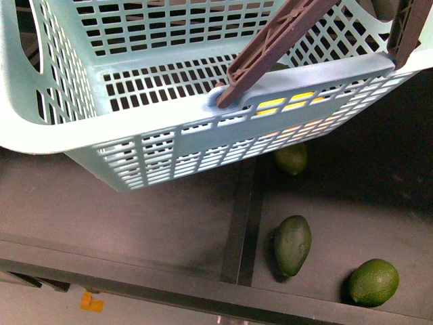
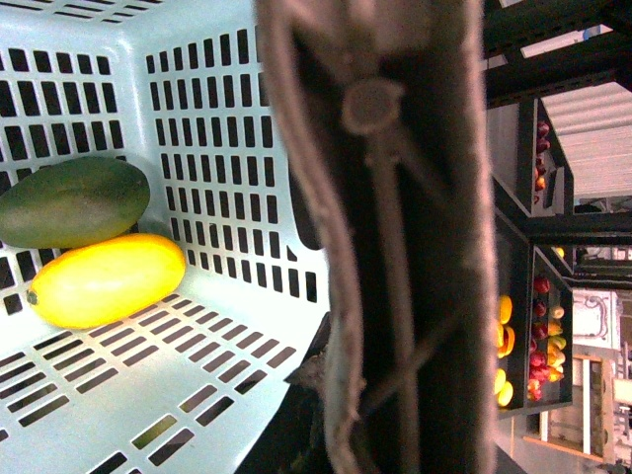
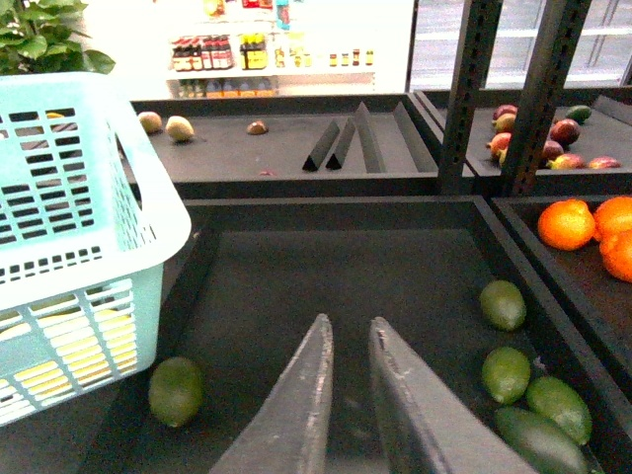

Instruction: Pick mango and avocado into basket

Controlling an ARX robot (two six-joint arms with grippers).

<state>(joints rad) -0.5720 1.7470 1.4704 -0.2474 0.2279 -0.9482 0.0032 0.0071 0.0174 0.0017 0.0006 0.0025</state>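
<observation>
The light blue-green basket (image 1: 155, 128) hangs tilted above the dark shelf, its brown handles (image 1: 270, 47) raised. In the left wrist view the yellow mango (image 2: 104, 279) lies on the basket floor (image 2: 148, 395), touching the dark green avocado (image 2: 74, 200) beside it. The mango shows yellow through the slots in the front view (image 1: 284, 105). My left gripper (image 2: 365, 415) is shut on the brown handle (image 2: 395, 247), which hides most of the jaws. My right gripper (image 3: 348, 331) is slightly open and empty above the dark shelf tray, beside the basket (image 3: 59, 247).
Another dark avocado (image 1: 293, 244) and two brighter green fruits (image 1: 373, 282) (image 1: 291, 159) lie on the shelf under the basket, right of a divider (image 1: 240, 223). Green fruits (image 3: 176, 391) (image 3: 503, 304) flank my right gripper. Oranges (image 3: 568, 223) and a metal post (image 3: 474, 89) stand beyond.
</observation>
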